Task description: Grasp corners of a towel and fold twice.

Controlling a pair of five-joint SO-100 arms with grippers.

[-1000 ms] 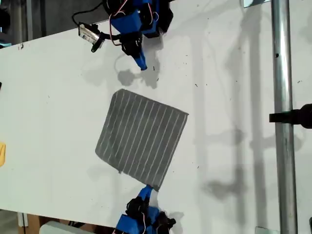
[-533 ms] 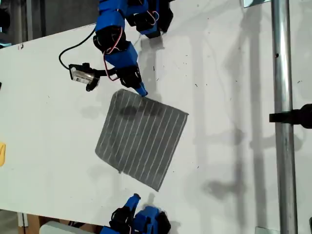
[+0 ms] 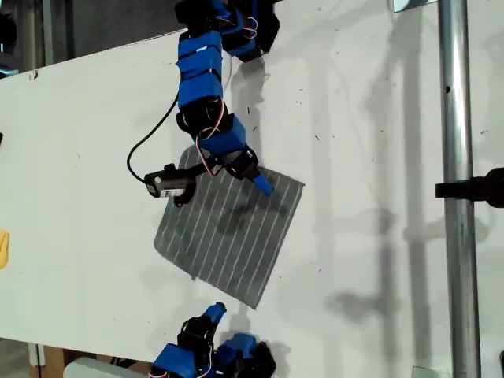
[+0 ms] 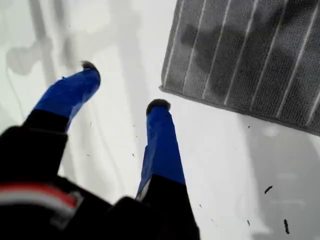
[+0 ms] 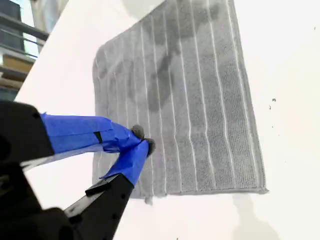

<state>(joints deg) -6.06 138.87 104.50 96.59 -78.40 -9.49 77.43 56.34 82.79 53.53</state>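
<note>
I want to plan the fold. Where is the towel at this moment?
The towel lies flat and unfolded near the middle of the white table in the exterior view, between the two arms, with my second gripper above its upper edge.

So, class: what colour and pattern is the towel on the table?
Grey with thin parallel white stripes; the towel shows best in the second wrist view.

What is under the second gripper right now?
The towel lies flat under my second gripper, whose tips are closed over the striped cloth. The table beneath the towel is covered.

Bright, even light; soft shadows on the table (image 3: 378,157); wrist views slightly blurred.
</note>
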